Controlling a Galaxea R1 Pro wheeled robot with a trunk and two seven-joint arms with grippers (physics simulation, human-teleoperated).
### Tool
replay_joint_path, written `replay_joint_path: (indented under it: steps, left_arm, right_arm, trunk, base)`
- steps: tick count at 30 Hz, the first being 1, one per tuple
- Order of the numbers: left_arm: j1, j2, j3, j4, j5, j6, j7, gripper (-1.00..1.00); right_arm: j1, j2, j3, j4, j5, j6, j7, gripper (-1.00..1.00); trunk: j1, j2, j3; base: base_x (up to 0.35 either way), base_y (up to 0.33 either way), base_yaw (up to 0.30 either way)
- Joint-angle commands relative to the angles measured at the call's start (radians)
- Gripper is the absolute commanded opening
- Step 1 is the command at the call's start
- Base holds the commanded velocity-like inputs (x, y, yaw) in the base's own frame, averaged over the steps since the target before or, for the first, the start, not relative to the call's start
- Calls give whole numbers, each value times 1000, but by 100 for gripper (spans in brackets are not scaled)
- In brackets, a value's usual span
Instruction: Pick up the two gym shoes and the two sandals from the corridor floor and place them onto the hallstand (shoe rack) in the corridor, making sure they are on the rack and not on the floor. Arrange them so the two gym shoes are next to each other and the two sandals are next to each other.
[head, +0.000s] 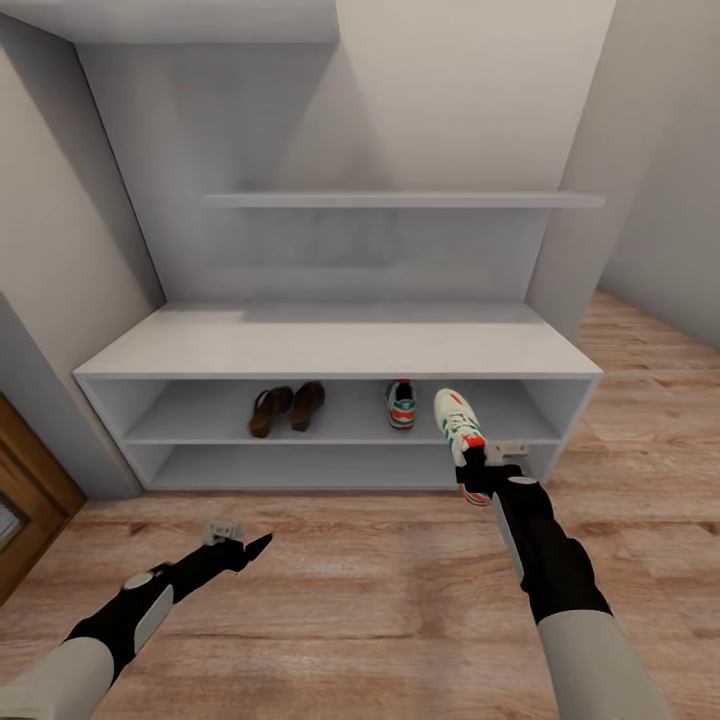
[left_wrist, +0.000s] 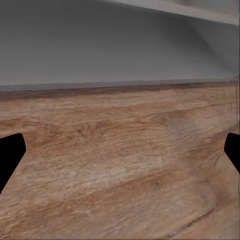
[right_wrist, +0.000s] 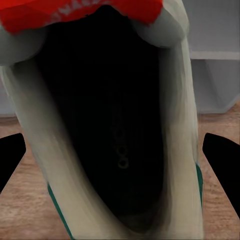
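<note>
Carrying the last shoe to the hallstand (head: 340, 345) looks to be the step in hand: three shoes already sit on its upper open shelf and the fourth hangs in the air just in front of it.

At the near left, the left gripper (head: 258, 545) hovers low over the corridor floor (head: 350, 590), its fingers spread wide with nothing between them; its wrist camera looks along bare planks toward the stand's base.

On the upper shelf, toward the left, the two sandals (head: 286, 408) lie side by side, heels nearer the front edge. Further right on the same shelf stands one gym shoe (head: 401, 404), toe pointing inward. The lower shelf holds nothing I can see, and the flat top is bare.

To the right, the right gripper (head: 478, 470) is closed on the heel of the second gym shoe (head: 457, 420), whose toe points at the shelf opening, just right of its mate. The next move, as I judge it, calls for pushing this shoe forward into the upper tier and setting it down beside the first sneaker, clear of the top board's edge.
</note>
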Motion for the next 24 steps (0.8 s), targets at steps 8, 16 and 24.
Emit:
replay_joint_path:
  steps: [8, 16, 24]
  left_arm:
    - [-1, 0, -10, 4, 1, -29, -14, 100]
    - [0, -1, -11, 5, 0, -32, -15, 100]
    - [0, -1, -12, 5, 0, -32, -15, 100]
  right_arm:
    - [0, 0, -2, 36, 8, -4, 2, -100]
    - [0, 0, -3, 42, 7, -33, 2, -100]
    - [-1, 0, -3, 43, 7, -38, 2, -100]
  trunk:
    - [0, 0, -1]
    - [0, 0, -1]
    - [0, 0, -1]
  base:
    - [61, 0, 0]
    - [4, 0, 0]
    - [174, 0, 0]
